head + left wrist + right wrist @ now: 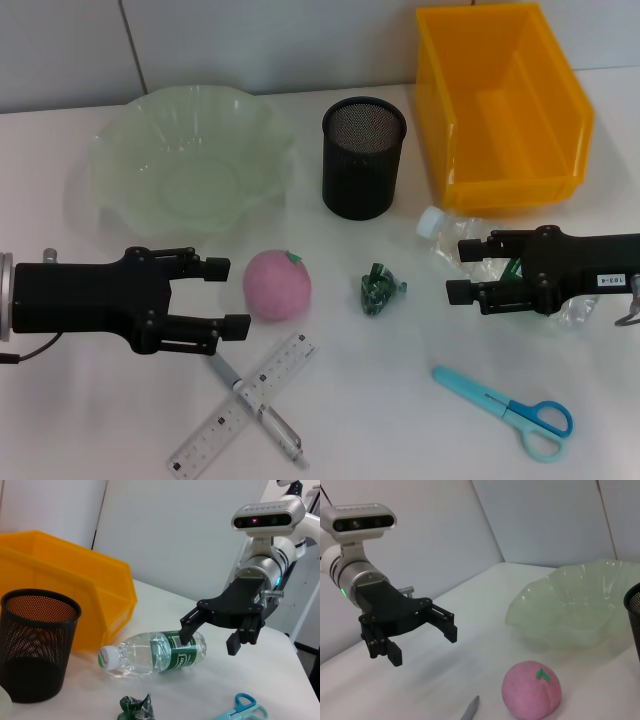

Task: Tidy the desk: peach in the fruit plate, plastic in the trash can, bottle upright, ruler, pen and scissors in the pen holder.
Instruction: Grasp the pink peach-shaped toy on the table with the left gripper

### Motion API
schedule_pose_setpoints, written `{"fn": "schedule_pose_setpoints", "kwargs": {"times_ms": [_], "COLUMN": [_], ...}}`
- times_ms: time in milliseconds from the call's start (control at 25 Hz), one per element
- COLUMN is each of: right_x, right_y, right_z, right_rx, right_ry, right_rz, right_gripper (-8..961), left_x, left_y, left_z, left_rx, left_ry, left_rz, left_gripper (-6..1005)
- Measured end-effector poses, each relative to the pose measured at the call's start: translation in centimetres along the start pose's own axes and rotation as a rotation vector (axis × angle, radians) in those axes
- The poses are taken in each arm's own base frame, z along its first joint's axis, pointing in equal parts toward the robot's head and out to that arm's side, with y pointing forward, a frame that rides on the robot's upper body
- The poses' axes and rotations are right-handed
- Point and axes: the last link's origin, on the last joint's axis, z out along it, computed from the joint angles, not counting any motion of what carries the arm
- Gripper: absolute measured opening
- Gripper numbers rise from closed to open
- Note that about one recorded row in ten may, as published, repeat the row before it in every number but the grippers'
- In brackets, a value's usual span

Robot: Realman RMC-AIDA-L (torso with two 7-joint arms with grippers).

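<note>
Pink and untouched, the peach [277, 284] sits on the bench [400, 400] just beside my left claw [228, 296], whose fingers are spread wide and empty, lined up level with the fruit. I judge that is the approach for carrying it to the green fruit plate [130, 150] right behind.

My right claw [462, 270] is also wide open, holding nothing. It hangs over the bottle [155, 652], which lies on its side with its cap pointing toward the pen holder [363, 158]. Both fingers are up above the bottle, so a grasp to stand it upright looks likely.

Everything else waits where it lies:
- crumpled green plastic [377, 290] between peach and bottle, well apart from the yellow trash can [560, 100]
- ruler [245, 405] and pen [258, 412] crossed near the front edge
- scissors [505, 410] flat, front right
</note>
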Motion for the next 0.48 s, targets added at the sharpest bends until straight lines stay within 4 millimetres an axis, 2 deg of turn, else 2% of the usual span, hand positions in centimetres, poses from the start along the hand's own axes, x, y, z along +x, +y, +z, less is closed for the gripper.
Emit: {"fn": "schedule_pose_setpoints", "kwargs": {"times_ms": [480], "right_x": [-0.03], "right_y": [-0.03], "right_z": [0.01], "right_rx": [0.002], "right_ry": [-0.001], "right_rz": [0.0], "right_gripper": [777], "left_x": [0.04], "left_y": [-0.07], "left_z": [0.0], "left_rx": [0.004], "left_ry": [0.0], "left_rz": [0.001], "left_gripper": [852]}}
